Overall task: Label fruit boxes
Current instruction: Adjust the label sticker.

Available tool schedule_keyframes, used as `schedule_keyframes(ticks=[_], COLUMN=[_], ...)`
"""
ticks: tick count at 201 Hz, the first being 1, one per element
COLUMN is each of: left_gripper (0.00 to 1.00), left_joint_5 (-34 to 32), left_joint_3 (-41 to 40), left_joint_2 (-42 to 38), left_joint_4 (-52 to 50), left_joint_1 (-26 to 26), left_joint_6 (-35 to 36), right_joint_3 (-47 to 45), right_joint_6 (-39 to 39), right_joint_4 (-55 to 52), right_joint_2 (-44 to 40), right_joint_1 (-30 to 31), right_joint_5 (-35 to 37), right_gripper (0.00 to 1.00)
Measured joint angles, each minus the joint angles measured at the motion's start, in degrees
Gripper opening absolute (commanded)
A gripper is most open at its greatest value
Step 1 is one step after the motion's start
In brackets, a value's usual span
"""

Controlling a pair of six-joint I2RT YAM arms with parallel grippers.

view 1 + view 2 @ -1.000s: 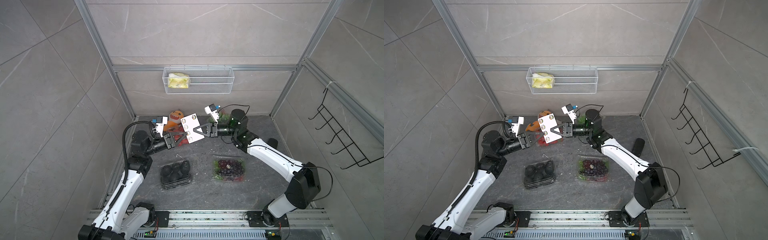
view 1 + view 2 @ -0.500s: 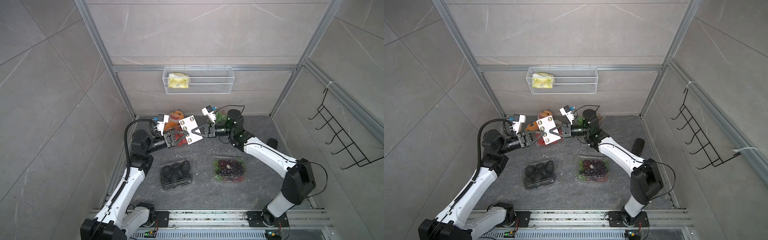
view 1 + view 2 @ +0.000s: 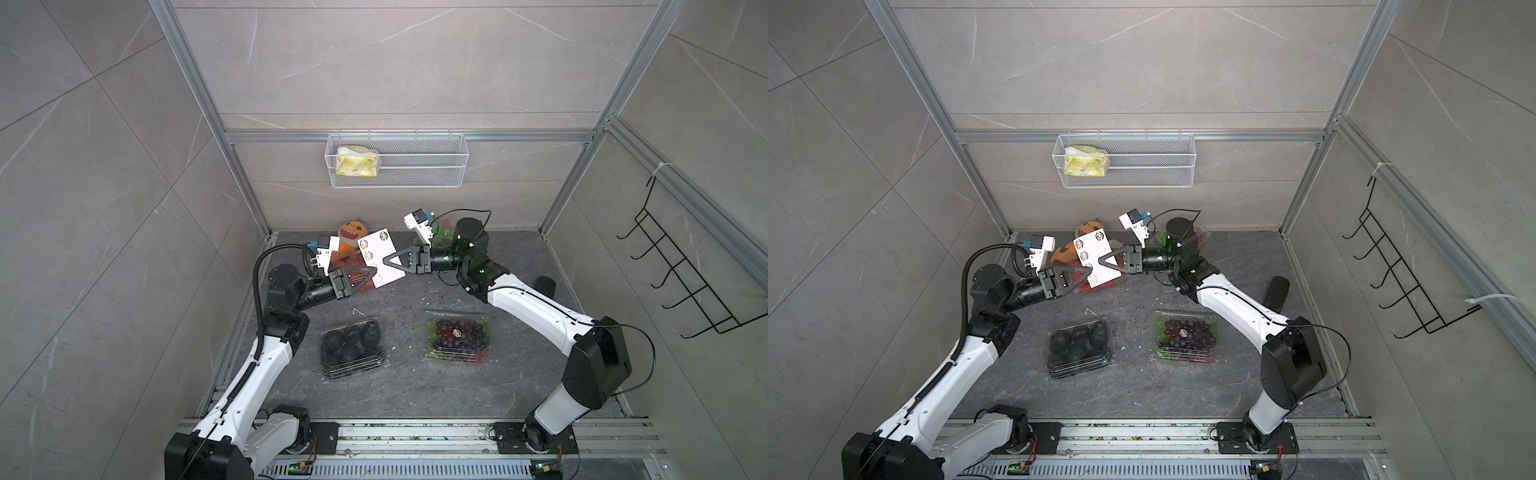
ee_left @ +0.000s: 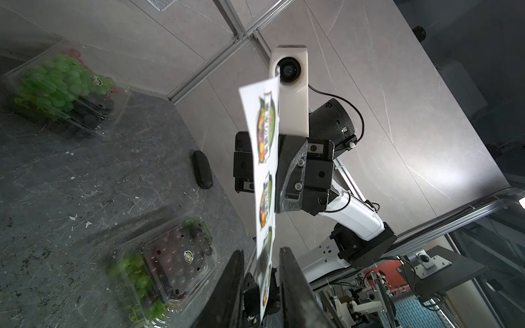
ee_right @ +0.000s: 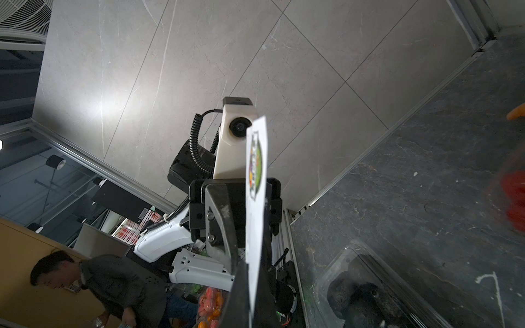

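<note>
My right gripper (image 3: 384,262) is shut on a white sticker sheet (image 3: 380,257) and holds it up over the strawberry box (image 3: 1115,282). My left gripper (image 3: 375,277) meets the sheet's lower edge. In the left wrist view its fingers (image 4: 287,255) stand either side of the sheet (image 4: 264,159) with small gaps, so it is open. The dark-fruit box (image 3: 351,345) and the purple-grape box (image 3: 457,336), which bears a sticker, lie near the front. The green-grape box (image 4: 62,82), also stickered, sits at the back behind my right arm.
An orange plush toy (image 3: 353,230) leans in the back corner behind the sheet. A black oblong object (image 3: 546,286) lies by the right wall. On the back wall hangs a wire basket (image 3: 397,160), and a hook rack (image 3: 681,282) hangs on the right wall.
My left gripper has stayed at the sheet's lower edge and its jaws have narrowed round it. My right gripper has kept its hold and shifted the sheet slightly left.
</note>
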Motion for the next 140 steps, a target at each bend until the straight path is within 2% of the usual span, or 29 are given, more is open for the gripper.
schedule_keyframes(ticks=[38, 66, 85, 94, 103, 140], left_gripper=[0.24, 0.08, 0.02, 0.0, 0.0, 0.0], left_joint_5=[0.0, 0.0, 0.0, 0.0, 0.0, 0.0], left_joint_3=[-0.4, -0.4, -0.4, -0.4, -0.4, -0.4], left_joint_2=[0.0, 0.0, 0.0, 0.0, 0.0, 0.0], left_joint_4=[0.7, 1.0, 1.5, 1.7, 1.9, 2.4], left_joint_1=[-1.0, -2.0, -2.1, -2.1, -2.1, -2.1], left_joint_6=[0.0, -0.2, -0.2, -0.3, -0.3, -0.4], right_joint_3=[0.0, 0.0, 0.0, 0.0, 0.0, -2.2], right_joint_6=[1.0, 2.2, 2.6, 2.6, 2.8, 5.9], right_joint_4=[1.2, 2.7, 3.1, 3.3, 3.5, 8.2], right_joint_2=[0.0, 0.0, -0.1, -0.1, -0.1, -0.3], right_joint_1=[-0.2, -0.3, -0.3, -0.3, -0.3, -0.3], right_joint_5=[0.7, 0.9, 0.9, 0.9, 0.9, 0.7], right_gripper=[0.0, 0.0, 0.0, 0.08, 0.22, 0.32])
